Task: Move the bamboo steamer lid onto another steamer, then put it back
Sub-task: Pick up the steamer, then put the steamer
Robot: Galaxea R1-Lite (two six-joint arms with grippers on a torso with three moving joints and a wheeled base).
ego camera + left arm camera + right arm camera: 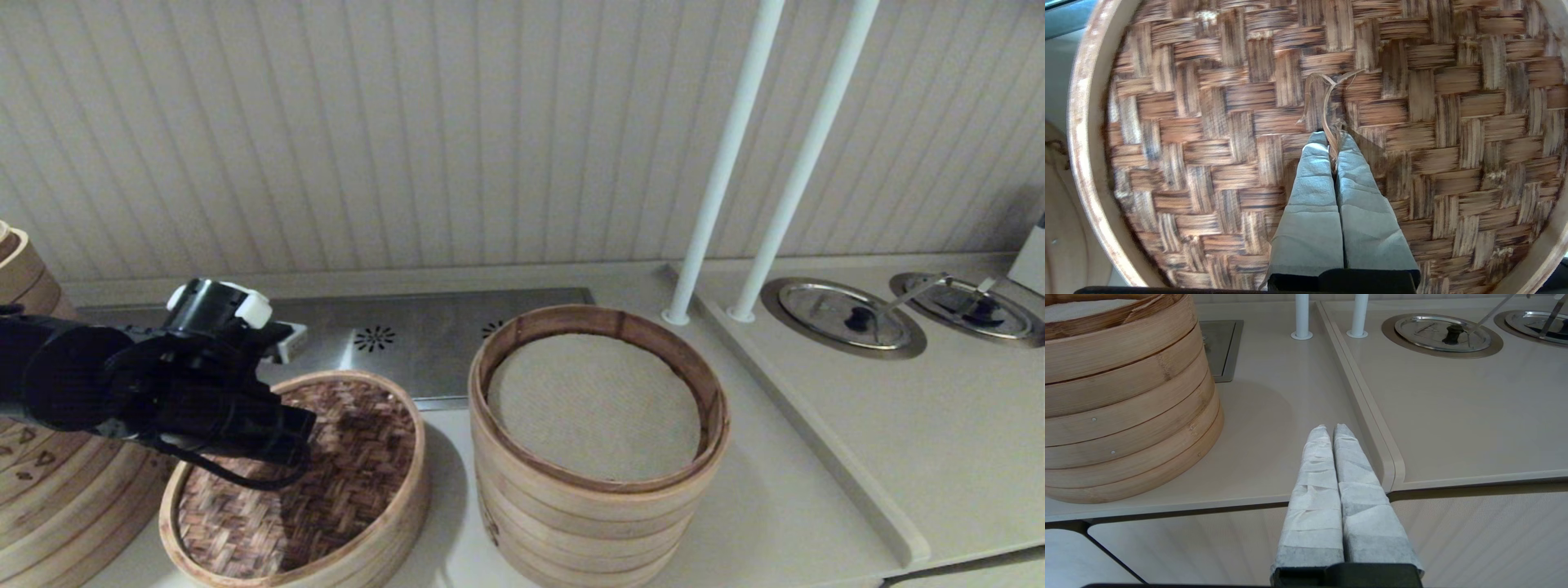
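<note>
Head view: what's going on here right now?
The left gripper is shut on the knot loop of the lid, which sits to the left of the tall steamer stack. That stack is uncovered, its liner showing. The right gripper is shut and empty, parked near the counter's front edge.

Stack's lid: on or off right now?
Off. The multi-tier stack is open, liner showing; the bamboo steamer lid is beside it, left gripper shut on its knot loop.
</note>
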